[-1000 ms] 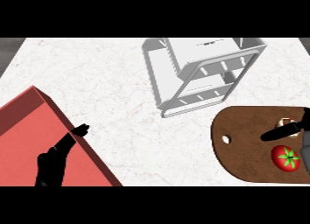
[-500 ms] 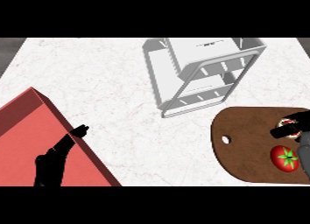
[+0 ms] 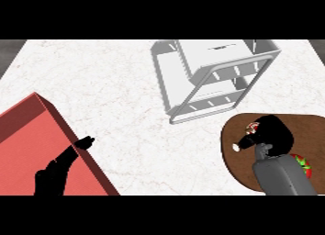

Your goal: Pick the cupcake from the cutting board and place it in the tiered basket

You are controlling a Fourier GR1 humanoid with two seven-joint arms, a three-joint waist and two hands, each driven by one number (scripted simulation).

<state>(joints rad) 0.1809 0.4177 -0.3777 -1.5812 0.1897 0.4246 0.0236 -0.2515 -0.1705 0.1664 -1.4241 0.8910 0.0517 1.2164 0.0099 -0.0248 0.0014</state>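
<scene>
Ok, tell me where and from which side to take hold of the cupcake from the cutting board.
Take the cupcake round its sides, coming down from above. It sat on the flat cutting board, so nothing blocked its sides. The right hand has already lifted it, fingers curled around it, hiding most of it. How it sits in the hand cannot be told.

Counter: white, faint marbled veining. Basket: pale grey-white; tray: red; cutting board: dark brown. Hands black, forearm grey; tomato red with green top.

Tiered basket stands behind cutting board; tray left.
</scene>
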